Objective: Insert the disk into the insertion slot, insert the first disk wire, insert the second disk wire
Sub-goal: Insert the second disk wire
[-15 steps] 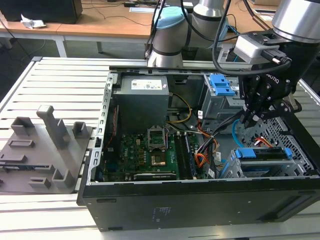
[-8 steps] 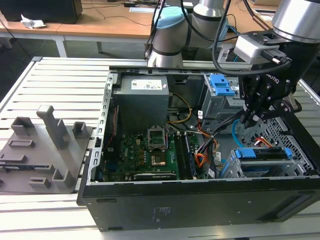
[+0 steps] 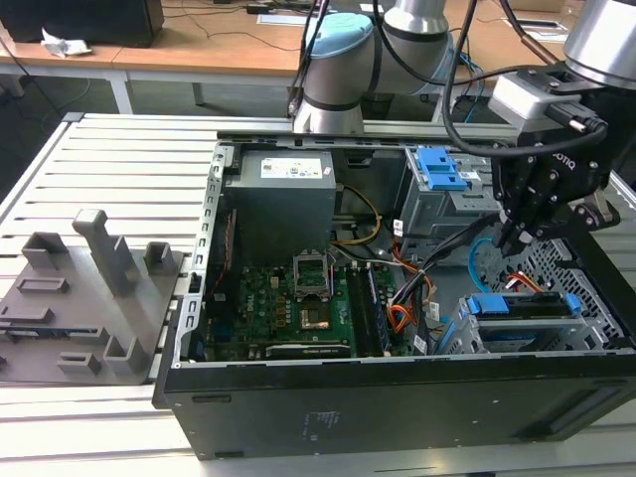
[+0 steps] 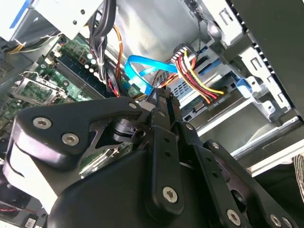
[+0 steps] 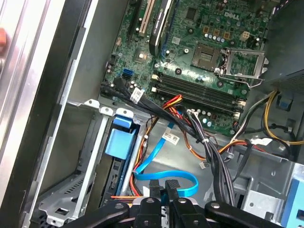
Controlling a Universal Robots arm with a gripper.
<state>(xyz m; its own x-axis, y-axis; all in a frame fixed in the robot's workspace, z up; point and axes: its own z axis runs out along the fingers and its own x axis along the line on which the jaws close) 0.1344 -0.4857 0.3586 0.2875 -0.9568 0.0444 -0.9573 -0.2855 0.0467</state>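
Note:
The disk [image 3: 522, 308], black in its blue caddy [image 5: 121, 137], lies in the insertion slot [image 3: 452, 338] at the case's front corner, on the exterior view's right. The first disk wire [image 3: 527, 283], red-orange, reaches the disk's rear edge; in the second wrist view its strands [image 4: 197, 78] run to the drive. The second disk wire [image 5: 183, 183], light blue, loops just above the disk [image 4: 140, 71]. My gripper [image 3: 517, 237] hangs over that loop. Its fingertips [image 5: 154, 185] are closed together where the blue cable's end [image 4: 147, 88] meets them.
The motherboard [image 3: 298, 308] and power supply [image 3: 283, 204] fill the case's left half in the exterior view. A taller grey cage with a blue latch [image 3: 437, 169] stands behind the gripper. Black cable bundles [image 5: 209, 147] cross beside the blue loop. Grey fixtures [image 3: 89, 288] sit outside the case.

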